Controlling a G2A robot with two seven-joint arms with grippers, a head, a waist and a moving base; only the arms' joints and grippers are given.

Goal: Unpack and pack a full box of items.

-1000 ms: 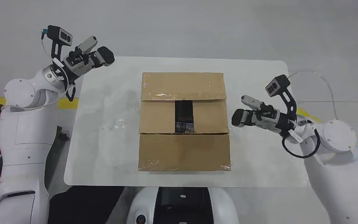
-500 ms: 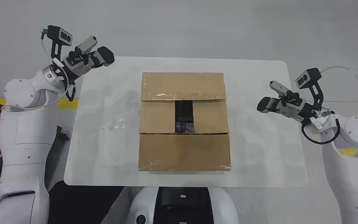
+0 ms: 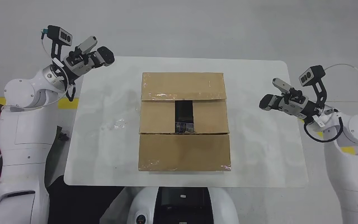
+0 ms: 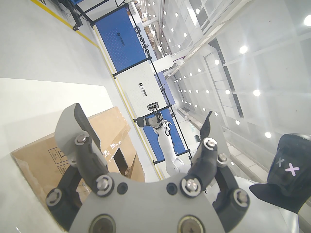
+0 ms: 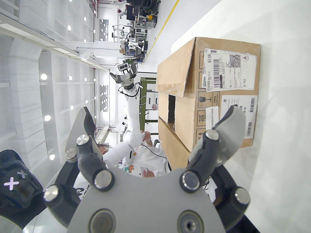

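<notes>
Pale grey floor all round, and on it a white table point(image 3: 95, 145) with rounded corners. At mid-table, resting flat and square to the edges, a large brown cardboard box point(image 3: 184, 151), flaps folded down over the top, clear tape glinting on them. At the far left corner of the table, held up in the air, the left gripper point(image 3: 105, 56): fingers point(image 4: 69, 127) spread wide with nothing between them, pointing across toward the box and well apart from it. Above the table near its right edge, level with the middle of the box, the right gripper point(image 3: 266, 103): likewise spread wide and empty, fingers point(image 5: 228, 122) aimed at the side wall of the box facing it, well apart from it too. On that side wall, white shipping labels point(image 5: 226, 71) with barcodes, one large and several smaller. In the middle of the box top, a dark rectangular gap point(image 3: 184, 116) left between the flaps; something dark inside, too dim to name
</notes>
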